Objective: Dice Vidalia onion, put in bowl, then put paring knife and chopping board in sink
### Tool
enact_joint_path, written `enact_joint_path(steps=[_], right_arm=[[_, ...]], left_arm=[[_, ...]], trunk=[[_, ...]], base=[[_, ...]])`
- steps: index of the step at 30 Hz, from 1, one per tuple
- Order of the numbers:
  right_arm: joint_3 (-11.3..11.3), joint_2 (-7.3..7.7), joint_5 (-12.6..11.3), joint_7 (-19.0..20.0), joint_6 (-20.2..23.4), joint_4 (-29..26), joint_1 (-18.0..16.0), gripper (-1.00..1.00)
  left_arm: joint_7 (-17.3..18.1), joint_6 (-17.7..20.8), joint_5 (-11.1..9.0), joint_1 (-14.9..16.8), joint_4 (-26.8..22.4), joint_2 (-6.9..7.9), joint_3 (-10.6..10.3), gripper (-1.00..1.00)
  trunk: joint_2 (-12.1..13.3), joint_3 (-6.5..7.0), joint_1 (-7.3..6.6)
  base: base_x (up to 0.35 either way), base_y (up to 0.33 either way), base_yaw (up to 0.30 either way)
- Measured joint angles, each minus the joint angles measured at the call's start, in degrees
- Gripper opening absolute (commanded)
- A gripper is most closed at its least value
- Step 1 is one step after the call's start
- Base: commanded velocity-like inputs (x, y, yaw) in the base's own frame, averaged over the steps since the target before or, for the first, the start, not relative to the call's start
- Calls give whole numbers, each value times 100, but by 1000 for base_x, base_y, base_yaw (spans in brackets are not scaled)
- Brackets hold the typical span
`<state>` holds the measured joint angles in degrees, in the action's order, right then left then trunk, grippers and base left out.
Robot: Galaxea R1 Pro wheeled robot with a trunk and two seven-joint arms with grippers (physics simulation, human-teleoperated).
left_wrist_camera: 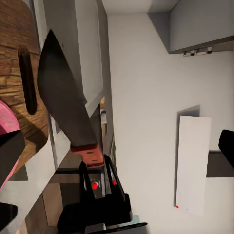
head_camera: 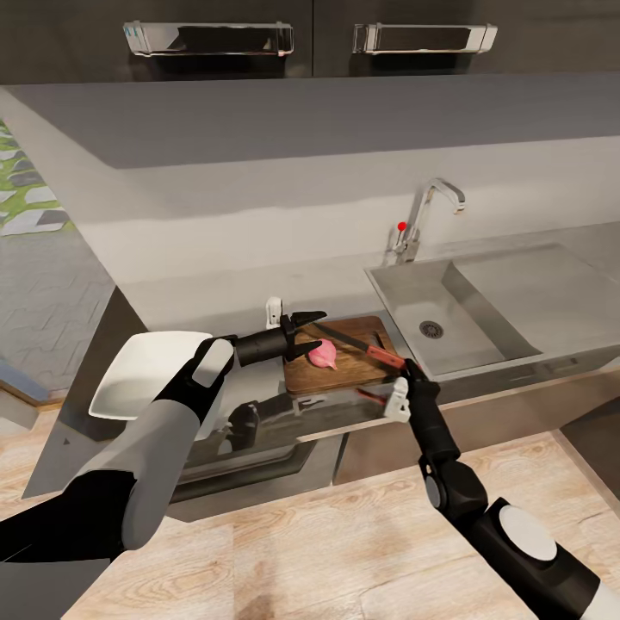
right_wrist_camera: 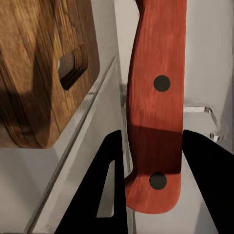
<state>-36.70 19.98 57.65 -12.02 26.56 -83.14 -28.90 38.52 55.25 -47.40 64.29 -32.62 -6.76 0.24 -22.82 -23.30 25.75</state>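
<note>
Setting: home kitchen | long grey countertop (head_camera: 215,297) over dark cabinets | steel sink (head_camera: 482,297) with curved chrome tap (head_camera: 428,215) at right | wooden chopping board (head_camera: 344,366) near front edge | wall cupboards (head_camera: 310,39) overhead | wood-plank floor (head_camera: 344,551)

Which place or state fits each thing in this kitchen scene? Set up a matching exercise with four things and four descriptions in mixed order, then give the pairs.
Things:
1. Vidalia onion
2. paring knife
3. bowl
4. sink

Descriptions:
A. white, on the countertop beside the left arm
B. steel basin with nothing in it
C. pink, lying on the chopping board at the left pincer
D. red handle between the fingers of the right pincer, blade over the board

Pairs: 1-C, 2-D, 3-A, 4-B
</note>
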Motion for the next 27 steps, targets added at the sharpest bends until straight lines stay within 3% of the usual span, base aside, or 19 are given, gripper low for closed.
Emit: enact_joint_path(steps=[17, 21, 27], right_arm=[[-21, 35, -24, 6, 0, -42, 36, -100], [-195, 35, -33, 3, 2, -42, 41, -100], [-240, 36, -69, 10, 10, -40, 41, -100]], left_arm=[[0, 0, 0, 0, 2, 0, 0, 100], [-3, -1, 5, 0, 2, 0, -1, 100], [9, 13, 4, -1, 3, 9, -9, 100]], trunk=[[0, 0, 0], [0, 0, 0], [0, 0, 0]], base=[[0, 0, 0], [0, 0, 0], [0, 0, 0]])
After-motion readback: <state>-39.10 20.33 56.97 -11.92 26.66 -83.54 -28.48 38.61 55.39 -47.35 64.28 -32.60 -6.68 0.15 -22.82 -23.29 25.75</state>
